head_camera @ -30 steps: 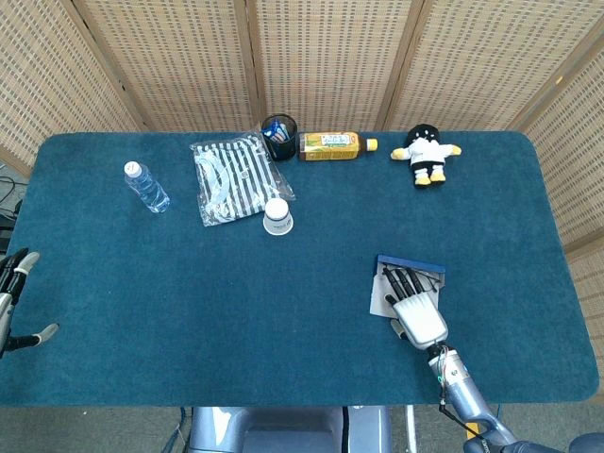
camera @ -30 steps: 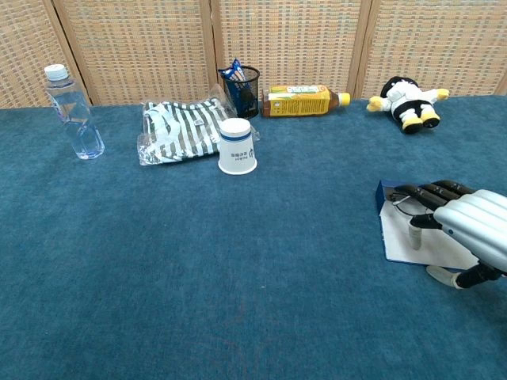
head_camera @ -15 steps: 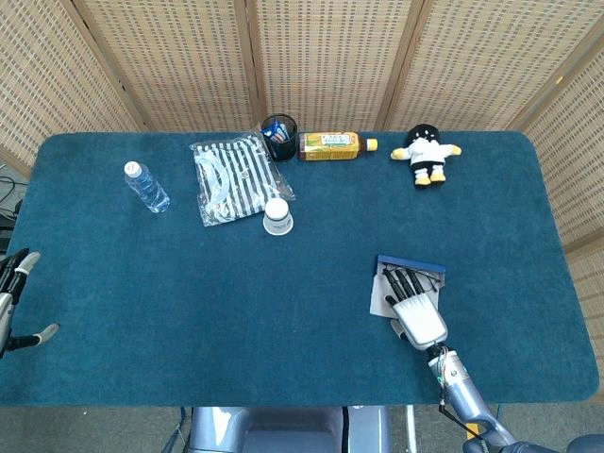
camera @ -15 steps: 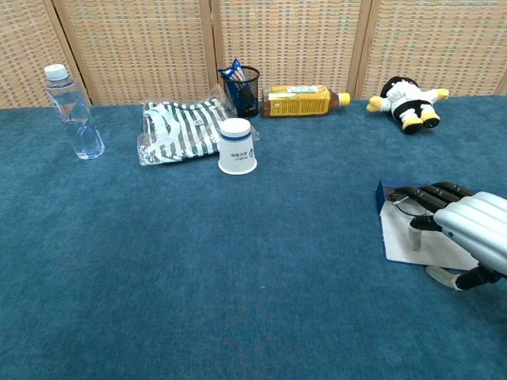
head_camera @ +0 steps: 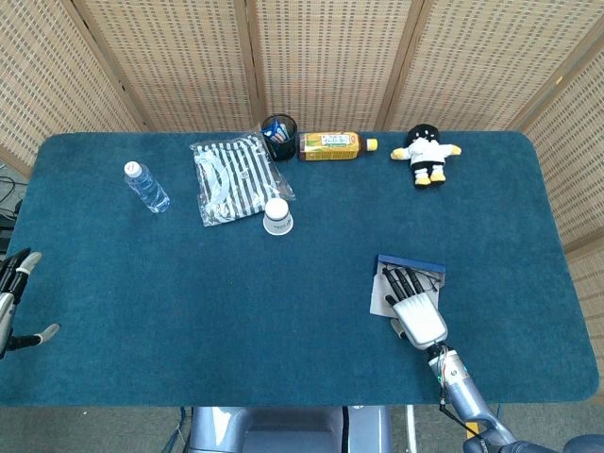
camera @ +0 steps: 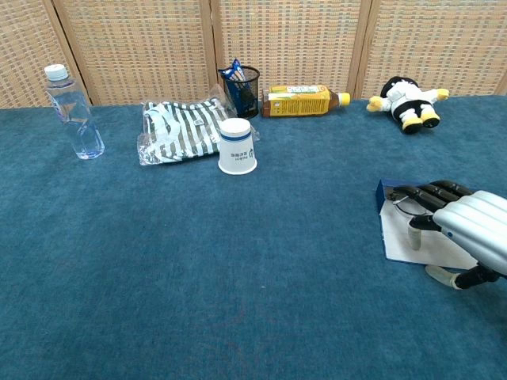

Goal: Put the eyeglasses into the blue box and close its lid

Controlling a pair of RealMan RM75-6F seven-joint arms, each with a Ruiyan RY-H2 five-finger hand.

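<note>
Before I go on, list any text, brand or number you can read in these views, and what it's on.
Nothing reads clearly.
Yellow bottle lying on its side: printed label, too small and blurred to read.
Paper cup: blue band, with small blurred print near its rim.
Water bottle: no label text shows.
Blue box under the right hand: no markings show.

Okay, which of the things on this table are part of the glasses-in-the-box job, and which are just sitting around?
Part of the job:
blue box, open, under the right robot hand
eyeglasses, barely visible under the fingers

Just lying about:
water bottle
striped package
paper cup
black mesh cup
yellow bottle, on its side
plush toy
</note>
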